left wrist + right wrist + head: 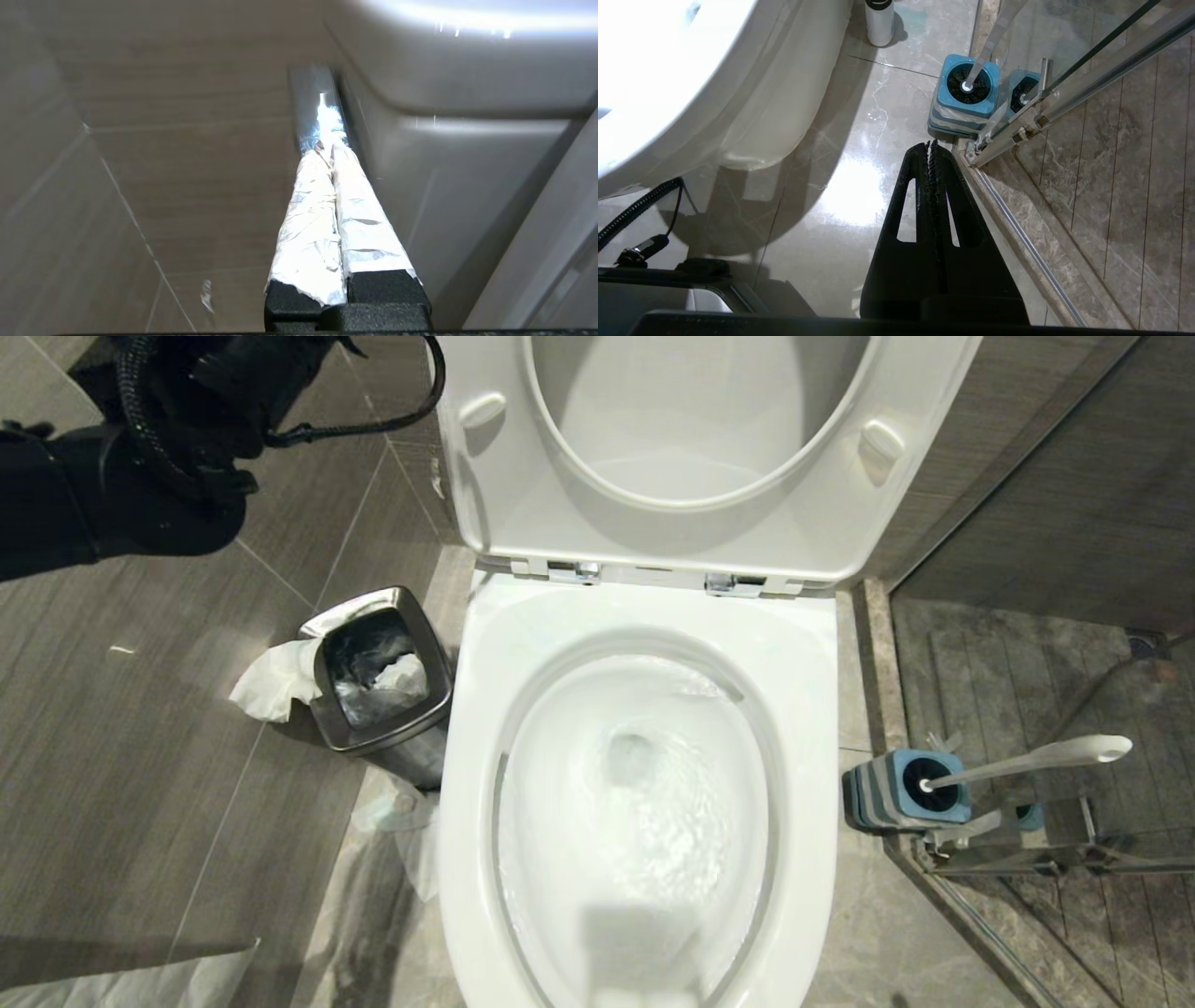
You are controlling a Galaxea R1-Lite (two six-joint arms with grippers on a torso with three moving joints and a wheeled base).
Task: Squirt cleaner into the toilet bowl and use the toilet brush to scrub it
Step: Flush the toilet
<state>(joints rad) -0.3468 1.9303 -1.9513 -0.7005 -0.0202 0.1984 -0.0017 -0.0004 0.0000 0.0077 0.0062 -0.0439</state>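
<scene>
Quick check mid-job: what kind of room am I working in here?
A bathroom, most likely: an open toilet bowl, a toilet brush in its holder beside a glass shower door, and a steel waste bin.

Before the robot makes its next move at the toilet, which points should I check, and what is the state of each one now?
1. Seat and lid raised, toilet bowl open: ok.
2. Water in the bowl calm: not ok, it is swirling.
3. Toilet brush standing in its blue-topped holder beside the bowl: ok.
4. Left gripper empty: ok, shut on nothing, up beside the raised lid.
5. Right gripper empty: ok, shut, low over the floor near the holder.
6. Cleaner already in the bowl: cannot tell.
</scene>
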